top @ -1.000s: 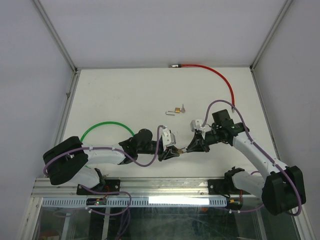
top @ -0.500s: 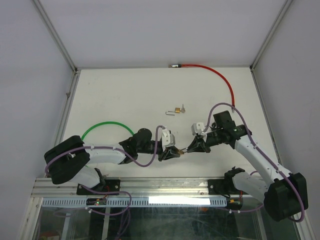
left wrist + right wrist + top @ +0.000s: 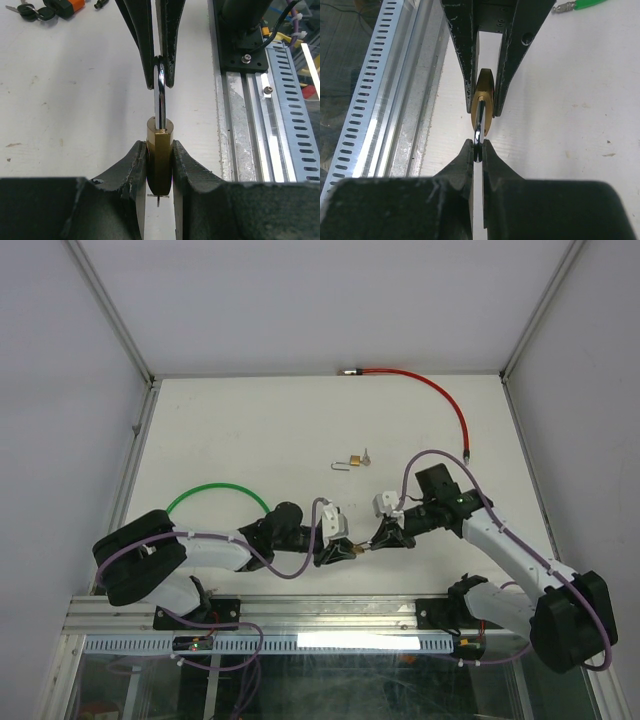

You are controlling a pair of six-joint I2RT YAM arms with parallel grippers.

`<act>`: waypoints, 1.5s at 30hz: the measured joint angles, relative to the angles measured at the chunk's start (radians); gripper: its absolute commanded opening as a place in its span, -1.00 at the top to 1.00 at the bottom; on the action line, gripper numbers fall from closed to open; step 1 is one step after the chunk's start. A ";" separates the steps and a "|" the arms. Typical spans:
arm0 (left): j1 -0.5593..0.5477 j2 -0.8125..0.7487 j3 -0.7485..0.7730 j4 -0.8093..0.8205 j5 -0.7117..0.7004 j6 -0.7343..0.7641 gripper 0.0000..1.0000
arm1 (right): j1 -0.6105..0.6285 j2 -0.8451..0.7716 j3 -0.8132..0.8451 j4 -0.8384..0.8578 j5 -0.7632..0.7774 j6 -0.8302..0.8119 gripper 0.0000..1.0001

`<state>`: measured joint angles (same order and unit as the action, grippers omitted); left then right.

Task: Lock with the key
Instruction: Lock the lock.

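Clamping the small brass padlock body [image 3: 160, 137], the left pincer [image 3: 159, 152] is hovering near the tabletop's [image 3: 260, 430] near edge; the closed right pincer [image 3: 477, 150] is pinching the silver metal shackle [image 3: 161, 95].

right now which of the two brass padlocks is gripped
The padlock near the front edge: the left hand clamps its body and the right hand pinches its shackle. The other padlock lies farther back on the table, untouched.
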<state>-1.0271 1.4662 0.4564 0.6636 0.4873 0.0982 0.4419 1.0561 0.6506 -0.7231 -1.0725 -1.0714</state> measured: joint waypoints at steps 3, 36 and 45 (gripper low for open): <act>0.000 0.000 -0.014 0.015 -0.021 0.017 1.00 | 0.019 0.009 0.000 0.028 0.015 0.014 1.00; 0.093 0.185 -0.109 0.227 -0.031 0.121 1.00 | 0.198 0.243 0.019 0.286 0.236 0.160 1.00; 0.132 0.195 -0.129 0.265 0.021 0.111 1.00 | 0.223 0.298 0.065 0.292 0.257 0.224 1.00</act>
<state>-0.8948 1.6608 0.3279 0.9287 0.5083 0.2089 0.6647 1.3544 0.7158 -0.4313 -0.8150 -0.8478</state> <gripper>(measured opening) 0.216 0.036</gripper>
